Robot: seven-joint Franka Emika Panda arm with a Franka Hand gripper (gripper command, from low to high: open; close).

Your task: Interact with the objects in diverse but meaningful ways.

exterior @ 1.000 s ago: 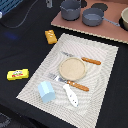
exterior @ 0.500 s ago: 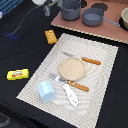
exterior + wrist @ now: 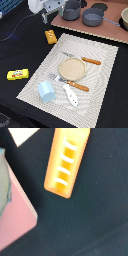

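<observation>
White arm [image 3: 44, 7] hovers above orange bread-like block [image 3: 50, 36]; jaws' state unclear

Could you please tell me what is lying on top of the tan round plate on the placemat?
The tan round plate appears bare. The orange-handled cutlery lies beside it on the striped placemat. What the plate itself covers cannot be seen.

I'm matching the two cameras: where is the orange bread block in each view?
Exterior view: orange bread block on the dark table, just off the placemat's far corner, toward the exterior view's left.
Wrist view: the block fills the middle, white stripes showing.
Shared landmark: the placemat corner.
</observation>
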